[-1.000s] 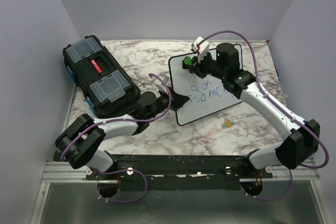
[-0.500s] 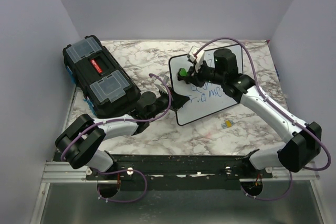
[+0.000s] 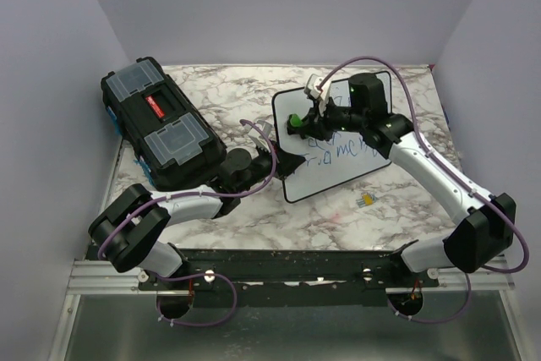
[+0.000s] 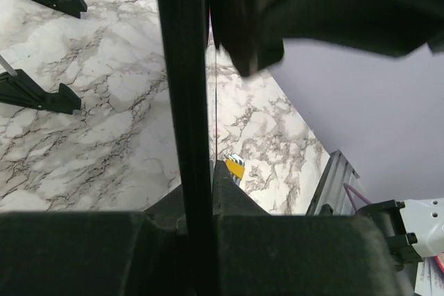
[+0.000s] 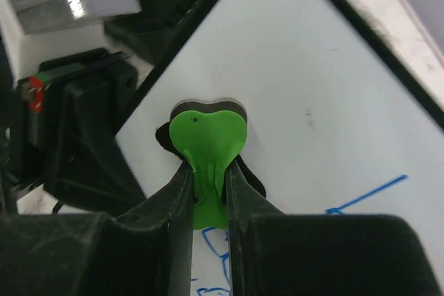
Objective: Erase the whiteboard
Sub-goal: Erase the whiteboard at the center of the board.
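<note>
Near the surface's [image 3: 237, 99] front edge, right of centre, lies a small yellow item [image 3: 365, 200]. Just beyond it the whiteboard [image 3: 330, 177] sits askew, reaching from the middle of the surface toward the far right corner. The left tool [image 3: 281, 161] is pressed together on the board's thin black frame at its near left edge. Blue handwriting [image 3: 338, 148] crosses the board's middle. Farther on, the right tool [image 5: 208, 185] pinches a green eraser [image 5: 207, 133] against the board's far left part. A black toolbox [image 3: 161, 124] rests along the surface's left edge.
</note>
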{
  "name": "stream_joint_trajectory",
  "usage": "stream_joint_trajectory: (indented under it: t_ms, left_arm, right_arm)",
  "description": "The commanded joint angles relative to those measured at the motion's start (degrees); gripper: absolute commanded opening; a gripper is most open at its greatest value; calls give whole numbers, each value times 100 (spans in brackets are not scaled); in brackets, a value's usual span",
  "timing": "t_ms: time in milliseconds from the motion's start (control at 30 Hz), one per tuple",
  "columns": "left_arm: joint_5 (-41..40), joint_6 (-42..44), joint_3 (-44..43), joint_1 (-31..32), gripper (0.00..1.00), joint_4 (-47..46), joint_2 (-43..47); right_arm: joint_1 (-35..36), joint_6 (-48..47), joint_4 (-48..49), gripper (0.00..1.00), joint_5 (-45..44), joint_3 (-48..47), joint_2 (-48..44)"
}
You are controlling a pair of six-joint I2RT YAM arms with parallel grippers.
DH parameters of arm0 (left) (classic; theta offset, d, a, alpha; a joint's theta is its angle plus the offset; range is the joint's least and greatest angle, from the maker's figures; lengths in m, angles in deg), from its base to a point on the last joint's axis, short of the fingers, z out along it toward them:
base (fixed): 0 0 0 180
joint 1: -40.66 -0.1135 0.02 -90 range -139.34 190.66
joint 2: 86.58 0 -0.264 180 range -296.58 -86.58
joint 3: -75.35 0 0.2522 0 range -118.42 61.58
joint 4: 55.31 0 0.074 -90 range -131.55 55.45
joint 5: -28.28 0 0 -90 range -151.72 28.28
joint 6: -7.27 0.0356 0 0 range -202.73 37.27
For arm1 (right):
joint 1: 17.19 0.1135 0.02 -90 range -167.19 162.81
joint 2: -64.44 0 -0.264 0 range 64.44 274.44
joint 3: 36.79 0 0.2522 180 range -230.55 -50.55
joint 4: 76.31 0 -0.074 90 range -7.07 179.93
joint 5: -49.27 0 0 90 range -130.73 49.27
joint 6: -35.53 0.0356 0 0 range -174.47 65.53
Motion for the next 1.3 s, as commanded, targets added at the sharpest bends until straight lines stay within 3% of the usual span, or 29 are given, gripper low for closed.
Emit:
stream_joint_trajectory:
  t_ms: [0, 267, 433, 667, 833, 1067, 1267]
  left_arm:
    - [209, 191, -56, 55, 0, -923, 164]
    - [234, 231, -30, 54, 0, -953, 167]
    - [244, 253, -16, 49, 0, -922, 207]
    - [244, 279, -12, 58, 0, -922, 212]
    - [274, 307, -51, 54, 0, -907, 225]
    - [279, 332, -56, 50, 0, -880, 244]
    - [280, 332, -48, 56, 0, -909, 234]
  right_arm:
    - [60, -925, -1080, 1, 1048, 62, -72]
    - [-64, -350, -460, 1, -572, 544, -480]
    - [-212, -69, -95, 1, -1016, 119, -219]
    - [-199, 50, -14, 1, -577, -577, 239]
    - [119, -479, -1073, 1, 161, -776, 458]
    - [212, -503, -958, 1, -516, 314, -193]
    - [-298, -206, -505, 1, -826, 393, -458]
